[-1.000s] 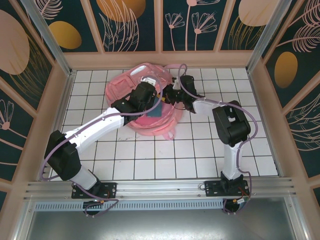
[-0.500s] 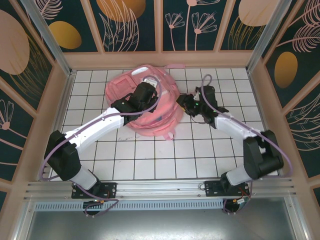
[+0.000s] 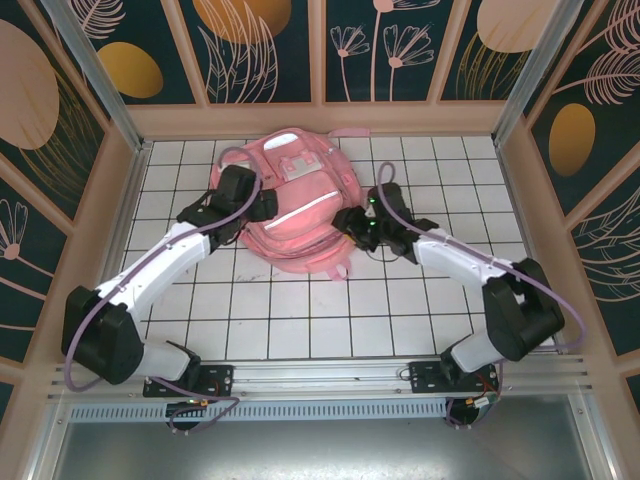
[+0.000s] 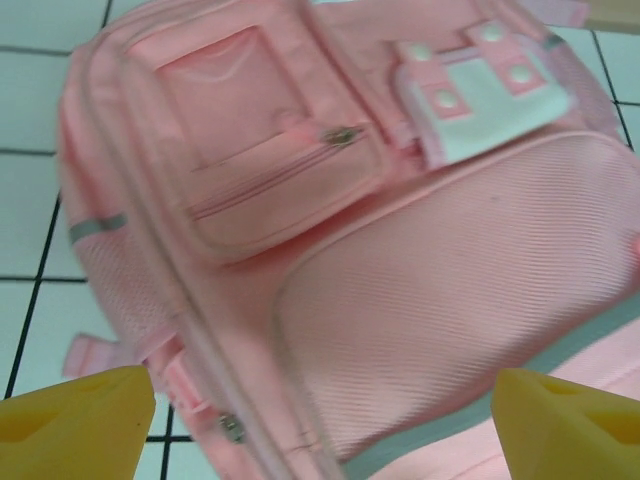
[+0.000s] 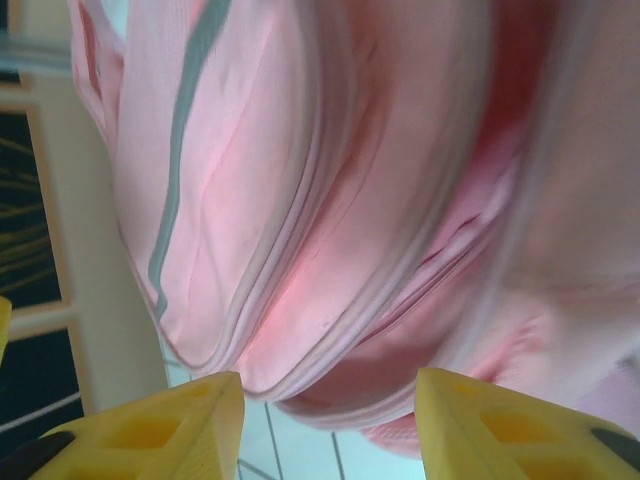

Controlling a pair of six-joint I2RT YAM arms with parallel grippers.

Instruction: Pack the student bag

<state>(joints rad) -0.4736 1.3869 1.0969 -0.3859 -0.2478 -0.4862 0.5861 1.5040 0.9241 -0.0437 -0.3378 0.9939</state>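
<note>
Bright, even light with only faint shadows on the white tiles [image 3: 300,320]. Up close, the pink bag [image 5: 330,200] looks soft and smeared, worst at the edges.

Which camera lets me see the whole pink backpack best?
The top external view: the whole student bag lies in sight on the tiled table. The left wrist view gives a close-up of its front pockets; the right wrist view gives blurry pink fabric with a grey stripe.

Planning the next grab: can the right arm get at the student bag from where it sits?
Probably yes. The right gripper sits at the right edge of the student bag, jaws apart, and nothing stands between it and the fabric.
</note>
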